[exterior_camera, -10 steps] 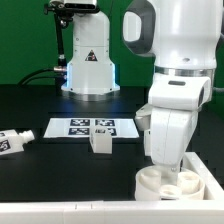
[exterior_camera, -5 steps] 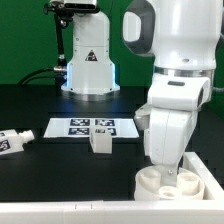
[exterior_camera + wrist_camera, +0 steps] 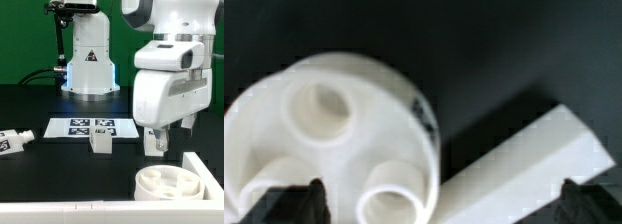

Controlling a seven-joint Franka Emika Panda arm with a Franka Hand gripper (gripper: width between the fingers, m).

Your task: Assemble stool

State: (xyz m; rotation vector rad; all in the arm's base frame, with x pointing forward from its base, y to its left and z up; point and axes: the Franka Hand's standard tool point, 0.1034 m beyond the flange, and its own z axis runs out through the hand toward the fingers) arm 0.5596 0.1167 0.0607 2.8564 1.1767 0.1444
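Hand [image 3: 172, 138] is up off the seat disc [image 3: 168, 183] now, fingers apart, empty. Looks like light, stiff, slick plastic. I'd grab the rim.

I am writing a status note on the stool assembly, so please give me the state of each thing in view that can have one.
gripper: open, empty, above the seat disc.
seat disc: lying flat, sockets up, no leg seen in it.
end-on leg: on its side, loose, in front of the marker board.
lying leg: on its side, loose, at the exterior view's left edge.
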